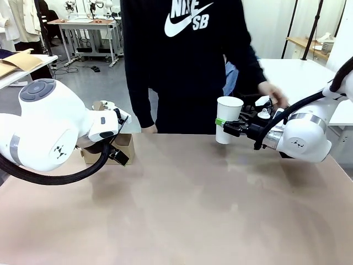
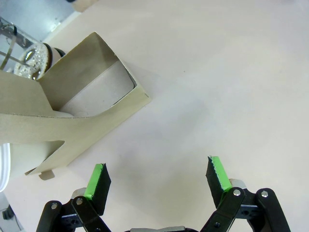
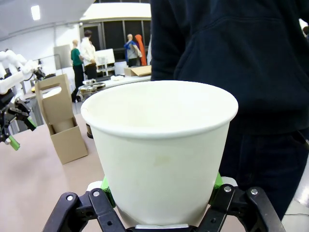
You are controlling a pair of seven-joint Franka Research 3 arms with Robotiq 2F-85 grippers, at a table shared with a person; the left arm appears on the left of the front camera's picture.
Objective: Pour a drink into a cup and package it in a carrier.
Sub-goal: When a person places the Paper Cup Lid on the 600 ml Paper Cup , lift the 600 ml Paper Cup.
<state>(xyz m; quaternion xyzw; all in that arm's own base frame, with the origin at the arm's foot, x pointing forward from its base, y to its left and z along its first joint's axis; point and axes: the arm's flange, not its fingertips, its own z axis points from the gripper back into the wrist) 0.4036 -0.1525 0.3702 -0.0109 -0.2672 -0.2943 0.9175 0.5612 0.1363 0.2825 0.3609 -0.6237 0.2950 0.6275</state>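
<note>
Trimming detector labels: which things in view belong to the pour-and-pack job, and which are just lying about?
Job: white cup, gripped by the right pincer; brown carrier; glass carafe beside it; left pincer, open, near the carrier.
Lying about: flat cardboard at far left; workbench far behind.

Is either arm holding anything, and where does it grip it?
The right tool grips the white paper cup across its sides, mid-height; the left tool is open, empty.
</note>
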